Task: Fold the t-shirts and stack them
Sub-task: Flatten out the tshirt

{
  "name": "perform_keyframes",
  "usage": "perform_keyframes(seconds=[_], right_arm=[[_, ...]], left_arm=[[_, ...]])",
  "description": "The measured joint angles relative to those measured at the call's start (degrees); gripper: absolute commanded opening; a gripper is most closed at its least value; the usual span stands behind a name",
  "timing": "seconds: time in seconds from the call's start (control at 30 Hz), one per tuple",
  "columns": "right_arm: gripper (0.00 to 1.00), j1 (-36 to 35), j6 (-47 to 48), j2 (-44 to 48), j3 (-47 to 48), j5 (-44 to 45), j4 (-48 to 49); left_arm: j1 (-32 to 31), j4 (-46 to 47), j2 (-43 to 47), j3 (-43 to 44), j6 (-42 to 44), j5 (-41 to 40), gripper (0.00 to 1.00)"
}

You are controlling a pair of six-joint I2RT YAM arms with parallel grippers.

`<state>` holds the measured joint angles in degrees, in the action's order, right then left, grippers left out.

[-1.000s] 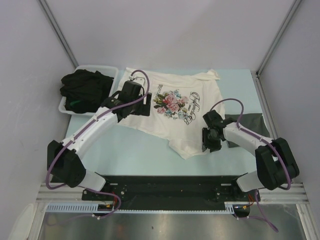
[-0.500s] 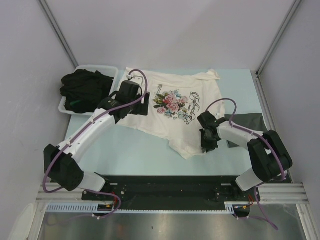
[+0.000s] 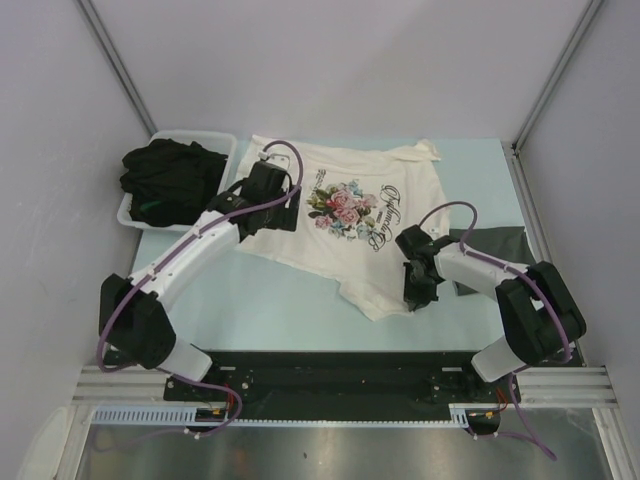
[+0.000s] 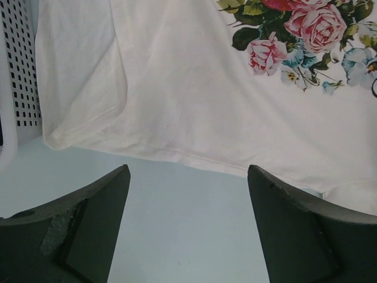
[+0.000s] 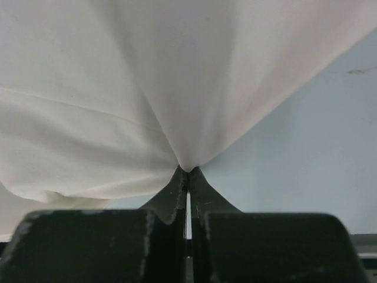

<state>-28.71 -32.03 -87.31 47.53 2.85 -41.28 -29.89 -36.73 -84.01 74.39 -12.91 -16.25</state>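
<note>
The cream-white t-shirt (image 3: 320,245) with the pink rose print lies spread across the middle of the table. My right gripper (image 3: 415,293) is at its near right corner, shut on a pinch of the cream cloth (image 5: 147,76), which bunches into the closed fingertips (image 5: 187,171). My left gripper (image 3: 272,212) hovers over the shirt's left edge. Its jaws (image 4: 188,171) stand wide open over bare table, just short of the hem (image 4: 194,88), with nothing between them. A dark grey t-shirt (image 3: 495,245) lies under the right arm. Black t-shirts (image 3: 165,175) fill the tub.
The white plastic tub (image 3: 130,215) stands at the back left; its perforated wall (image 4: 20,65) shows beside the shirt's sleeve. Pale blue tabletop (image 3: 270,300) lies between the shirt and the arm bases. Grey walls close in on three sides.
My right gripper has gone from open to shut on the cream shirt's near right corner. The left arm shifted only slightly and stays open.
</note>
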Motion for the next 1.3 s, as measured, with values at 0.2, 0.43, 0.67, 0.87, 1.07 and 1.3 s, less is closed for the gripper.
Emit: perform_keyframes(seconds=[0.2, 0.43, 0.67, 0.87, 1.07, 1.3], right_arm=[[0.0, -0.1, -3.1, 2.1, -0.9, 2.1, -6.6], [0.0, -0.2, -6.1, 8.9, -1.2, 6.1, -15.1], [0.0, -0.9, -9.1, 16.1, -1.2, 9.4, -22.1], [0.0, -1.7, -9.8, 16.6, -1.2, 10.4, -24.5], [0.0, -1.8, -9.7, 15.7, -1.2, 10.5, -24.3], [0.0, -1.8, -9.6, 14.7, -1.2, 10.4, -23.9]], left_arm=[[-0.1, -0.8, -5.0, 0.0, 0.1, -2.8, 0.88], [0.1, -1.6, -10.0, 0.1, 1.0, -6.1, 0.88], [0.7, -4.4, -10.9, 0.3, 0.9, -9.1, 0.88], [0.8, -5.0, -10.8, -2.9, 0.9, -10.1, 0.87], [0.8, -6.1, -12.1, -4.3, 0.8, -8.3, 0.82], [0.8, -4.5, -15.8, -4.4, 0.9, -6.0, 0.8]])
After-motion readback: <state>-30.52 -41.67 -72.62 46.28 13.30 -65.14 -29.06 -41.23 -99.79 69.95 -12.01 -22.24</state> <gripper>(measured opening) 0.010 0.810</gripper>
